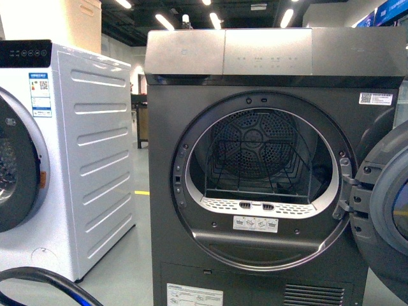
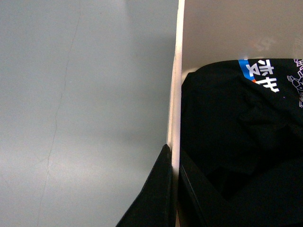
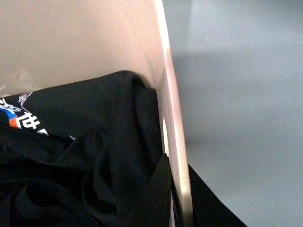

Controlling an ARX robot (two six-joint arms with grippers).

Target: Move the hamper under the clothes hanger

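The left fingers pinch the rim of the beige hamper. One finger is on the outer side, over the grey floor. The other is inside, against a black garment with white and blue print. The right fingers also pinch the hamper rim, one finger on each side of the wall. The front view shows a grey dryer with its door open, beside a white washing machine.
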